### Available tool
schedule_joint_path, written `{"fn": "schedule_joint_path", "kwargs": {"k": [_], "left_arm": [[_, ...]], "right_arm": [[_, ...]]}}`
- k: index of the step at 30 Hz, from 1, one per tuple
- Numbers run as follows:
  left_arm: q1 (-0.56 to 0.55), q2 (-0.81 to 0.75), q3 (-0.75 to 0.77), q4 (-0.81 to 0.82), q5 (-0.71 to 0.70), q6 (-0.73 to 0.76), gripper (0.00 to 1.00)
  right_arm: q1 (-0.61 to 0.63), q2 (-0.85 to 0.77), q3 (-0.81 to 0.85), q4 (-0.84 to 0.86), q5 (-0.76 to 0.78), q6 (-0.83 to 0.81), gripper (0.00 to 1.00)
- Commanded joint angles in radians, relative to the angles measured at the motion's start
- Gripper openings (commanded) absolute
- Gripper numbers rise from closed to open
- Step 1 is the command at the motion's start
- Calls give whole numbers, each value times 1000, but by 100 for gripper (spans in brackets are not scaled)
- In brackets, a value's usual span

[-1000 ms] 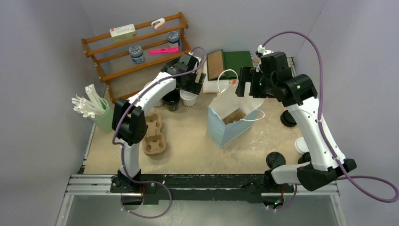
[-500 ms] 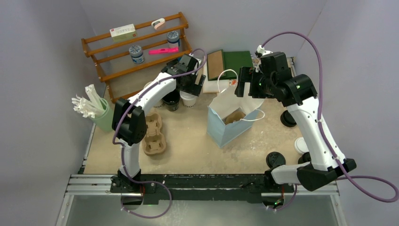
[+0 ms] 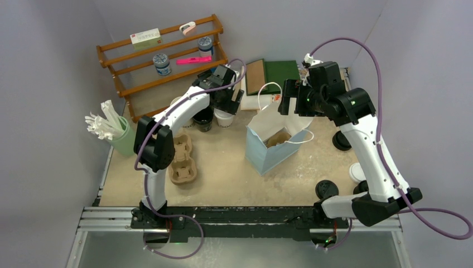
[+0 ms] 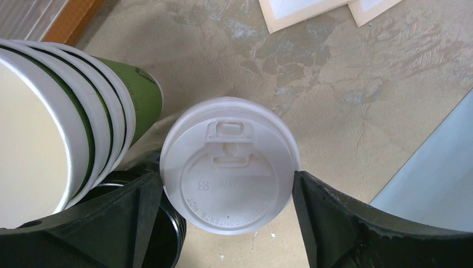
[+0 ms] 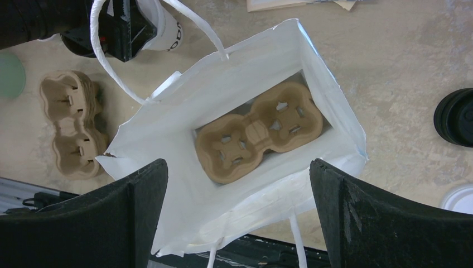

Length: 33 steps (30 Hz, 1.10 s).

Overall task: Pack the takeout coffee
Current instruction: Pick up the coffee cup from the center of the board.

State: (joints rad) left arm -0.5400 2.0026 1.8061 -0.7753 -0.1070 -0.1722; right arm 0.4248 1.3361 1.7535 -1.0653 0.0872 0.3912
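Left fingers (image 4: pixel 128 218): spread wide, one on each side of the white cup (image 4: pixel 227 167), with their inner edges at the rim of its lid. Whether they press on it cannot be told.
White cup: upright on the bench (image 4: pixel 334 84) with its white lid on, toward the far side, left of the bag (image 5: pixel 234 72) and apart from it.
Black cup (image 3: pixel 202 120): upright and open, just left of the white cup. It is partly under the left arm in the top view, and only part of its open top shows in the left wrist view.
Stack (image 4: pixel 56 139): lidless cream cups nested together, with green on the outside of the lowest one, just beside the white and black cups.
Right fingers (image 5: pixel 362 223): wide apart and holding nothing, above the open mouth of the bag.
Bag: white inside and pale blue outside, standing open near mid-bench with its handles loose.
Carrier (image 5: pixel 259 137): brown pulp, lying flat in the bottom of the bag, both wells empty.
Second carrier (image 3: pixel 181 159): on the bench left of the bag, near the left arm.
Black lids (image 3: pixel 327 188): loose on the right side of the bench.
Rack (image 3: pixel 162 56): wooden, at the far left corner, with small jars and a box on it.
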Motion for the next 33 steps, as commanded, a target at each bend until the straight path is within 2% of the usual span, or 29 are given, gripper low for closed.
{"fn": "schedule_joint_path", "kwargs": {"k": [1, 4, 6, 16, 21, 27, 33], "left_arm": [[-6, 19, 17, -9, -2, 11, 85], [-5, 15, 28, -11, 1, 13, 74], [-6, 7, 41, -16, 2, 14, 71], [-6, -103, 80, -25, 35, -28, 67], [-6, -184, 100, -50, 77, -76, 66], [-6, -340, 149, -82, 127, -132, 66], [-6, -521, 148, -2, 239, -174, 65]], "right_arm": [[-2, 5, 28, -1, 6, -15, 99], [-3, 9, 33, -4, 9, -21, 99], [-3, 9, 33, -9, 19, -24, 99], [-12, 60, 154, -102, 178, -60, 99], [-39, 53, 150, -110, 235, -72, 99], [-85, 54, 99, -102, 192, -56, 98], [-104, 52, 49, -96, 143, -18, 96]]}}
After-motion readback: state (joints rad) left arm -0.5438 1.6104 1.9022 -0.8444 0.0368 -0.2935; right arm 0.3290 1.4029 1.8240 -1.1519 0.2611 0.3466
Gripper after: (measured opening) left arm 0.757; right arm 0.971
